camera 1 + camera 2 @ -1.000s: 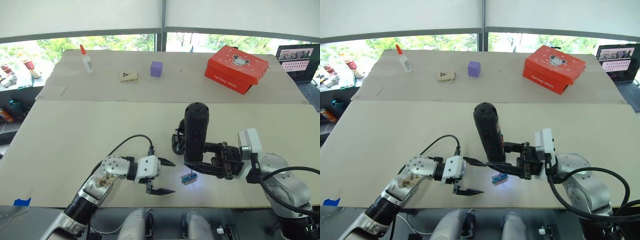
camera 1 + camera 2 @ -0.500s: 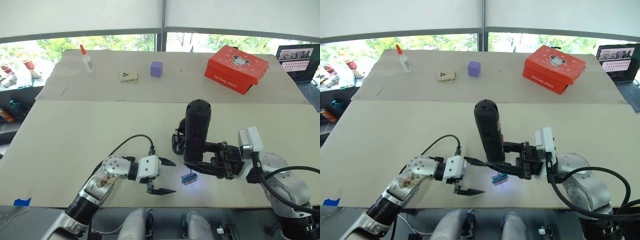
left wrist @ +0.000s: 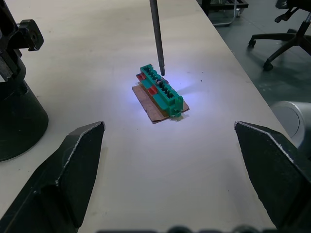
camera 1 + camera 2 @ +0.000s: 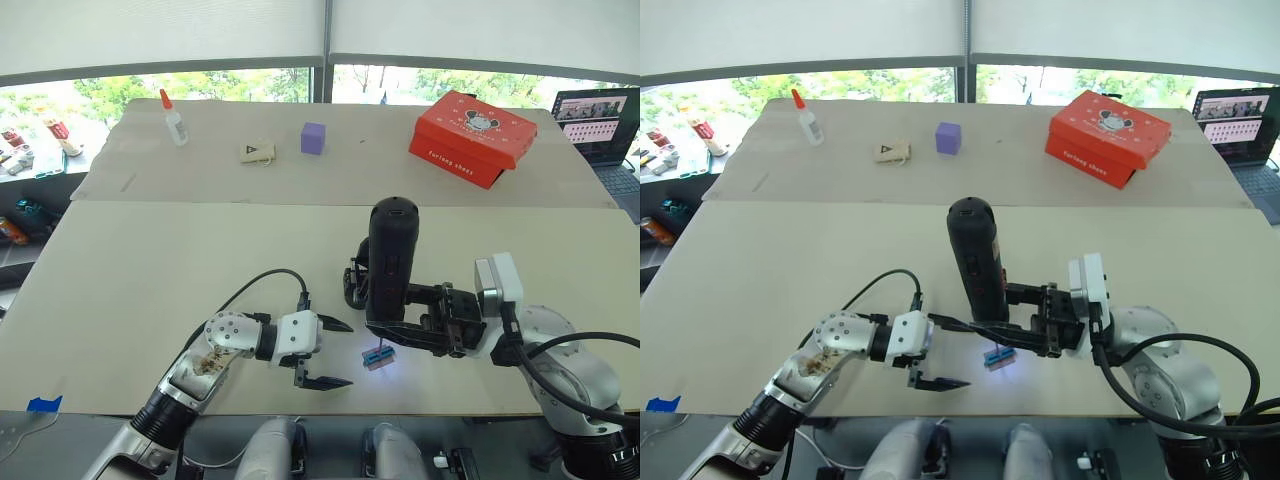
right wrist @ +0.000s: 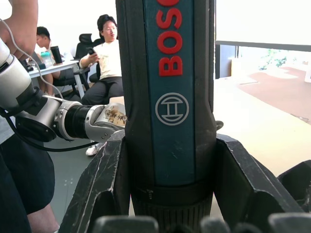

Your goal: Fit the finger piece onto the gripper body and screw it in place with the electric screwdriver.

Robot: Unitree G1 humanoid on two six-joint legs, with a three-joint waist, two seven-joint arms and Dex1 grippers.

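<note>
Office w/ big windows and trees outside; work surface is a pale tan table (image 4: 150, 270) w/ a second board behind it. On the far board: glue bottle (image 4: 173, 118) w/ red cap, small tan card (image 4: 257, 152) w/ a triangle mark, purple cube (image 4: 314, 138), and a red box (image 4: 473, 137) w/ a mouse-face logo and white lettering on its side, too small to read for sure. Laptop (image 4: 597, 120) at far right edge. Right gripper (image 4: 395, 333) is clamped on the screwdriver (image 4: 390, 265), held upright, thick black handle up, thin metal bit (image 3: 156, 34) pointing down; right wrist view shows the handle's blue panel w/ "BOSCH" in red (partly cut off) and the round Bosch emblem below. Bit tip is just above a small green block (image 3: 161, 91) w/ red patches on a brown base, lit by a bluish-white glow, near the front table edge. Gripper body (image 4: 356, 281), black w/ round base, stands just behind the screwdriver, mostly hidden by it; its base shows in the left wrist view, beside the block, not touching. Left gripper (image 4: 334, 353) spread wide, holding nothing, fingers pointing at the block, near it but apart. People sit at desks in the right wrist view bkgd.
</note>
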